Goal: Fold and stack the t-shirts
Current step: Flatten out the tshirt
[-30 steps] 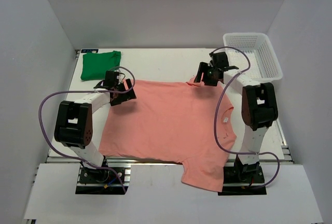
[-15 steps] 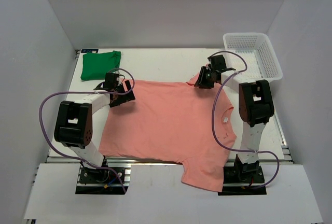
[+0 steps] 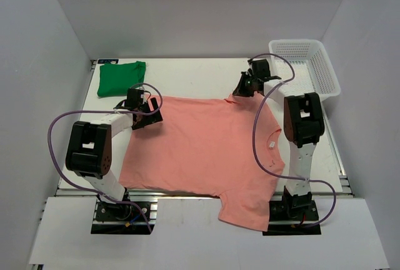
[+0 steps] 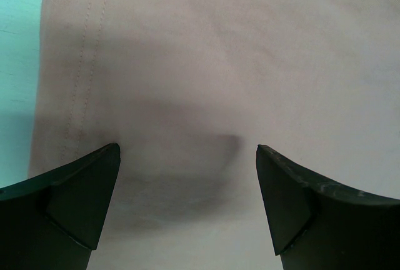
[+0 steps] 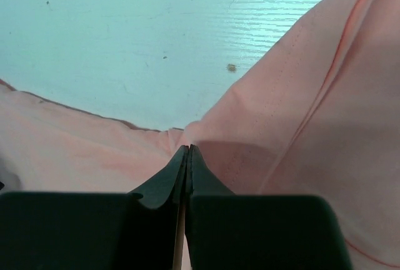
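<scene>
The salmon-pink t-shirt [image 3: 206, 145] lies spread flat across the table, one sleeve hanging over the near edge. The bright green t-shirt [image 3: 121, 77] lies folded at the far left corner. My right gripper [image 3: 241, 90] is at the pink shirt's far right corner. In the right wrist view it [image 5: 188, 148] is shut, with no cloth between the jaws. My left gripper [image 3: 149, 111] hovers over the shirt's far left corner. In the left wrist view it [image 4: 187, 151] is open, with flat pink cloth [image 4: 219, 64] under its fingers and nothing held.
A white mesh basket [image 3: 330, 76] stands at the far right corner, just beyond the right arm. Bare white table [image 3: 187, 76] runs along the back between the green shirt and the basket. White walls close in the left, right and back sides.
My right gripper has closed at the pink shirt's far right corner, and its wrist has shifted slightly toward the back. The left arm has hardly moved and stays open.
</scene>
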